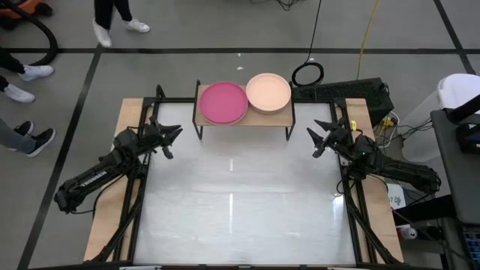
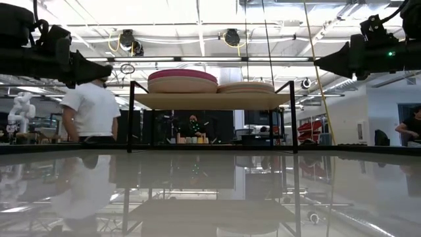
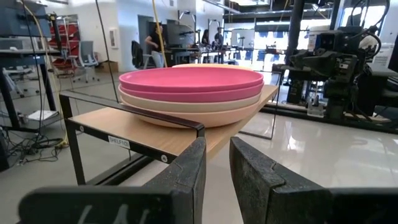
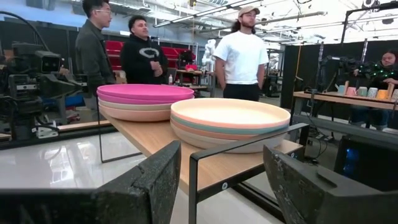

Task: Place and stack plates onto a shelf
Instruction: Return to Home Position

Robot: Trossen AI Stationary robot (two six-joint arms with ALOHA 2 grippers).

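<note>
The white tabletop (image 1: pixel 240 217) carries the shelf (image 1: pixel 262 121) at its far edge, midway along it. Beyond the shelf, out in the room, three people stand together, one of them in a white T-shirt (image 4: pixel 242 56).

The shelf is a light-wood board on thin black legs, and both stacks of plates rest on it side by side, their rims just touching or very nearly so.

The left arm lies off the shelf's left end, on the table side of it. The left gripper (image 1: pixel 174 141) hangs above the tabletop, aimed toward the shelf and well apart from it. Its fingers (image 3: pixel 186 180) stand close together with only a narrow slit between them, and they hold nothing. The right arm mirrors it off the shelf's right end. The right gripper (image 1: pixel 319 139) is also clear of the shelf, with its fingers (image 4: pixel 155 180) spread wide and empty.

The magenta-topped stack (image 1: pixel 222 102) fills the shelf's left half: two pink plates over a beige one, with a peach plate at the bottom. The peach-topped stack (image 1: pixel 268 92) fills the right half, and a grey-green rim shows just under its top plate.
</note>
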